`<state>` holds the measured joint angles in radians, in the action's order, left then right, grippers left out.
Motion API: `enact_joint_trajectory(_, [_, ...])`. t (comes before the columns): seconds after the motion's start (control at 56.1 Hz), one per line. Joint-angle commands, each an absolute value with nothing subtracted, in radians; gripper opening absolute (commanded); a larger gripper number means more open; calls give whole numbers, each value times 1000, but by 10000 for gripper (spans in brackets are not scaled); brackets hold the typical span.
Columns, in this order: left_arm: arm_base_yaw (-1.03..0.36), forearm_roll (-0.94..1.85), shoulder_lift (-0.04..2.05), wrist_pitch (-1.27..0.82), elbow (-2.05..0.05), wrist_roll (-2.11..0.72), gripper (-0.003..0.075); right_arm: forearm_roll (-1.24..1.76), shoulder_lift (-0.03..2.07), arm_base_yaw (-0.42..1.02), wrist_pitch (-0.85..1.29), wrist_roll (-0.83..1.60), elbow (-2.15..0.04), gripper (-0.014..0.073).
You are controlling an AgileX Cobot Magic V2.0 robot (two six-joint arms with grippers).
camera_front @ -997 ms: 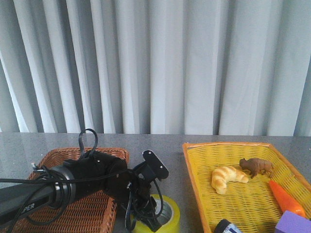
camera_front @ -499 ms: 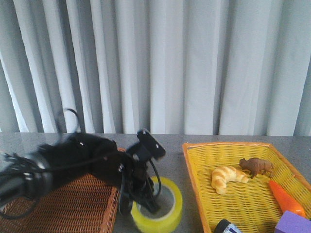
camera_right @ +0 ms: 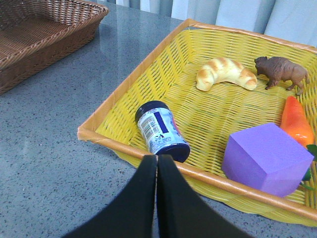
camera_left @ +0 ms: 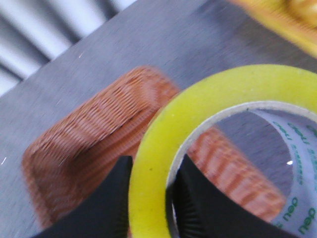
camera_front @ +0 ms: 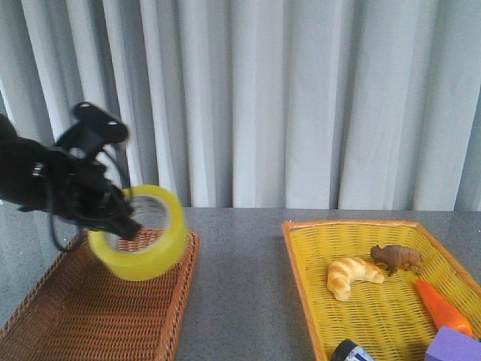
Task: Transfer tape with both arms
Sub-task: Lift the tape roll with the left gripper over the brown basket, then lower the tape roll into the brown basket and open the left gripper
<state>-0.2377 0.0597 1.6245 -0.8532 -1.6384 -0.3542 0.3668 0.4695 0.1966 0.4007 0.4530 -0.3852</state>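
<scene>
While gripping the translucent yellow packing tape roll [camera_front: 137, 233] by its wall, left fingers [camera_left: 148, 208] are holding it above the brown wicker basket [camera_front: 68, 316] | right fingers [camera_right: 157, 171] are pressing closed, empty | risk: tilted roll slipping.

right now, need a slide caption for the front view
Left gripper holds the yellow tape roll in the air above the brown wicker basket, clear of the yellow basket.

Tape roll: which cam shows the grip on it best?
Left wrist view: the left gripper fingers clamp the tape roll wall, one inside, one outside. Front view shows the roll lifted above the brown basket, contact blurred. Right wrist view lacks it.
</scene>
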Motion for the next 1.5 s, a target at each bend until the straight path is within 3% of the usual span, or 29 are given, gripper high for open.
enact_joint_trajectory(0.0, [-197,84,1604,-796,-1665,-314,-6,375,472,191,338,454,-410,-4])
enact_joint_trajectory(0.534, [-186,-101,1837,-942,-1665,-270,-6,377,472,191,387,454,-410,-4])
enact_joint_trajectory(0.819, [-186,-100,1856,-988,-1665,-220,23,377,472,191,383,454,-410,-4])
enact_joint_trajectory(1.478, [-186,-99,1843,-1033,-1666,-181,361,377,472,191,379,454,-410,-4])
